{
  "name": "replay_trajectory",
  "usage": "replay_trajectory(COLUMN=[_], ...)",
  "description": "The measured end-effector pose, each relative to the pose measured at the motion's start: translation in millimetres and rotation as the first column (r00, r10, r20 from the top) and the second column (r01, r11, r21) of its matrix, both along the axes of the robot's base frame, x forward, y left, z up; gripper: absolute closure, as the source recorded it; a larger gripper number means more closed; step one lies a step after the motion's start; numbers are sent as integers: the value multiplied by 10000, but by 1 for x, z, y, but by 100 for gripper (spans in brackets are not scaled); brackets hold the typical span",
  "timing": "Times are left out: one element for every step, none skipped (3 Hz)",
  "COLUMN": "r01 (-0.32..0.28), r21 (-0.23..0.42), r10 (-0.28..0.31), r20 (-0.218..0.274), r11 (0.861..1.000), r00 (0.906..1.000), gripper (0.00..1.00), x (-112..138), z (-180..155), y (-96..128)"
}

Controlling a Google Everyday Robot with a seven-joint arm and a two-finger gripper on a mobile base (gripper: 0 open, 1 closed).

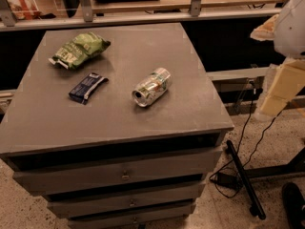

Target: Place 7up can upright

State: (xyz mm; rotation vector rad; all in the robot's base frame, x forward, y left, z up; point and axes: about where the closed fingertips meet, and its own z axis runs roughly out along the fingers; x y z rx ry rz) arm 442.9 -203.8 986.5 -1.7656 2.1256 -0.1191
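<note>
The 7up can (151, 87) lies on its side near the middle of the grey cabinet top (119, 113), its silver top facing the front left. It is silvery with green and red markings. My gripper (281, 87) shows as beige parts under the white arm (291, 25) at the right edge of the view. It is off the cabinet, well to the right of the can, and holds nothing that I can see.
A green crinkled snack bag (78, 49) lies at the back left and a flat dark blue wrapper (87, 87) left of the can. Drawers (124, 175) face front. A railing (143, 13) runs behind. Cables and a black stand (243, 180) lie on the floor to the right.
</note>
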Motion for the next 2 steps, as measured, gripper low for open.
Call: replay_trajectory(r01=[-1962, -4028], r21=[531, 969], r10=[1962, 4052], r20=[68, -48], r11=[9791, 9101], r00=[9805, 9142], gripper=[0, 0], x=[20, 49], z=[-1, -11], y=[40, 84])
